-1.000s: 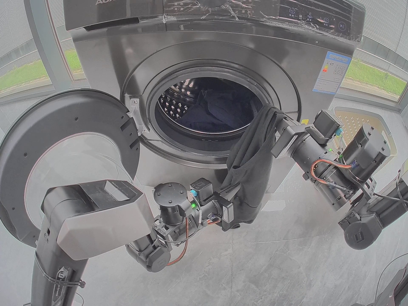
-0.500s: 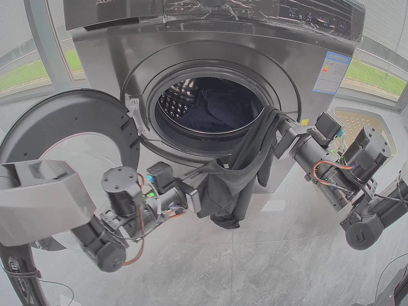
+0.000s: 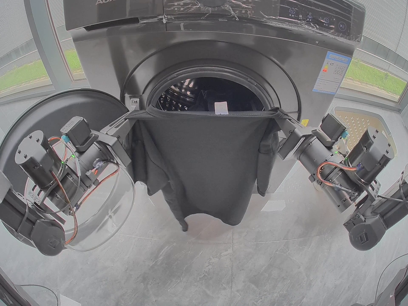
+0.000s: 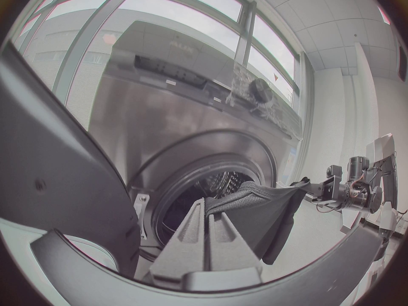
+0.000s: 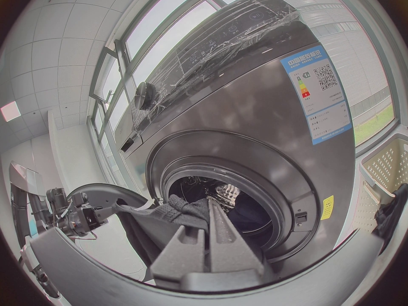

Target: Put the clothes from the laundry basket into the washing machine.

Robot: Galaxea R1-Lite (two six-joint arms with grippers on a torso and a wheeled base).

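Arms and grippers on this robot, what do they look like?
The left arm and right arm are dark grey cylindrical segments with round black motor caps and exposed orange cables. Each ends in two flat, grey, tapering fingers.

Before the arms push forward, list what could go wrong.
1. The dark shirt is stretched flat across the washing machine's opening, with its hem hanging well below the rim; it may drape outside.
2. The left gripper sits near the open door and its hinge; a bump seems possible.
3. Pulled taut between both, the cloth could slip from the right gripper.
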